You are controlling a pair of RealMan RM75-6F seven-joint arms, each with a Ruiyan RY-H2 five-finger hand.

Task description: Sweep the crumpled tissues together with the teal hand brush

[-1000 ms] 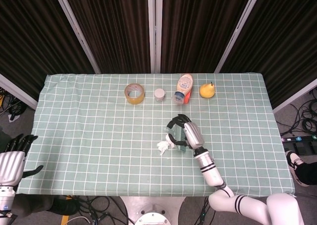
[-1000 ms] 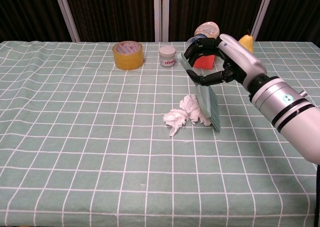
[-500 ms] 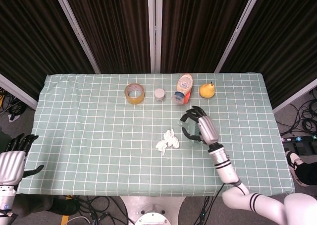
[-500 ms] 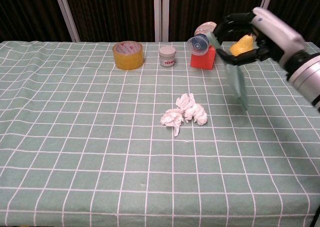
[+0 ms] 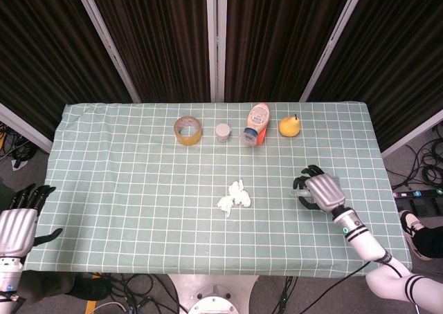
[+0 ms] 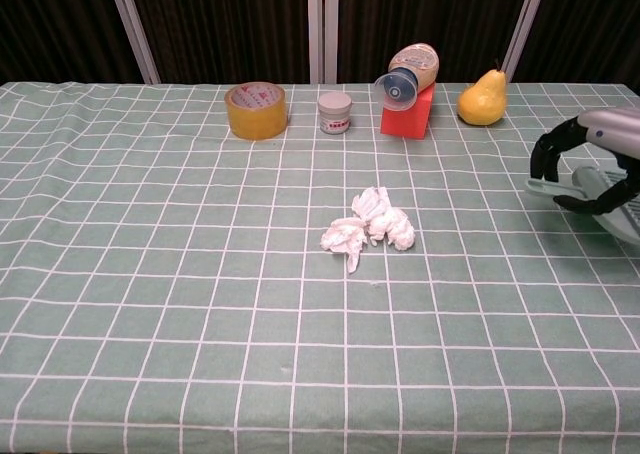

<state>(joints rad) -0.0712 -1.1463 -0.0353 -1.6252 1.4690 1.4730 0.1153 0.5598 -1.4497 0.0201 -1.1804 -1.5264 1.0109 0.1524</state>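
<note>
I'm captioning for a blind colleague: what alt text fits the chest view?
Crumpled tissues lie bunched mid-table on a green checked cloth; at the right edge the right hand holds the teal hand brush. Tape roll, jar, bottle and pear line the back.

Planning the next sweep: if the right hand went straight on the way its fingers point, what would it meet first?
Probably the pear or the bottle. The right hand, holding the teal hand brush, points back and left across bare checked cloth toward them; depth is uncertain.

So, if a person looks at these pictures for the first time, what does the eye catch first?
Probably the white crumpled tissues, bunched near the middle of the green checked tablecloth. Next, the right hand at the right edge, holding the teal hand brush low over the cloth, and the yellow pear at the back.
</note>
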